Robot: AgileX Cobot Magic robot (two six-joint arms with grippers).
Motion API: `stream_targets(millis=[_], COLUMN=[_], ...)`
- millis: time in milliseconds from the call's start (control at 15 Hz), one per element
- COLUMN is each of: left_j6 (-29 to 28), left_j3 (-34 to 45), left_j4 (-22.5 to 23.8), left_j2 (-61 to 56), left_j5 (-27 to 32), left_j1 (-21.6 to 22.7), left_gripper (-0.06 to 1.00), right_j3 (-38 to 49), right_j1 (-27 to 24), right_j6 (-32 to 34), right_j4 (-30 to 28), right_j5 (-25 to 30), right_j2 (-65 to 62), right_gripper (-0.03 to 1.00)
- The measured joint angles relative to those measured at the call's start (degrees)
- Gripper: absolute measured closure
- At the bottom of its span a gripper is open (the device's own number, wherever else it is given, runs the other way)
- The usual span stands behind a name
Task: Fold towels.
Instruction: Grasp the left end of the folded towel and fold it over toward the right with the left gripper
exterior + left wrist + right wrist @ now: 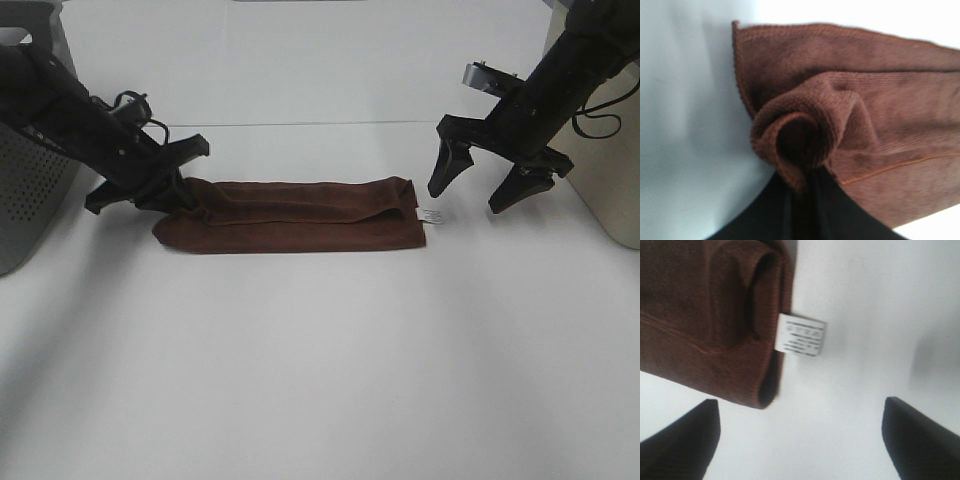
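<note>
A dark reddish-brown towel lies folded into a long strip across the middle of the white table. Its small white tag sticks out at the right end and shows in the right wrist view. My left gripper is shut on the towel's left end; in the left wrist view the cloth bunches into a roll at the fingers. My right gripper is open and empty, hovering just right of the towel's right end, with its fingertips apart.
A grey perforated box stands at the left edge behind the left arm. A beige container stands at the right edge behind the right arm. The white table stretches toward the front.
</note>
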Motion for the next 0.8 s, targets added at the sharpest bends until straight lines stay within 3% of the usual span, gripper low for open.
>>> stream_targets(millis=[133, 333, 600, 800], left_j6=[-1.3, -1.8, -1.9, -3.3], left_j3=[0.1, -1.2, -6.1, -10.8], left_j4=[1.1, 0.3, -6.4, -8.0], left_j2=[-4.1, -7.2, -6.7, -2.0], left_j5=[-0.3, 0.7, 2.6, 1.9], left_j1=[1.8, 0.9, -5.8, -11.3], left_gripper=[0.89, 0.89, 0.89, 0.89], right_j3=[0.0, 0.0, 0.0, 0.0], right_j1=[0.0, 0.0, 0.0, 0.0], right_j6=[0.0, 0.0, 0.0, 0.2], right_j4=[0.0, 0.0, 0.0, 1.1], right_j5=[0.0, 0.0, 0.1, 0.1], right_j2=[0.0, 0.0, 0.0, 0.0], right_gripper=[0.14, 0.14, 0.14, 0.14])
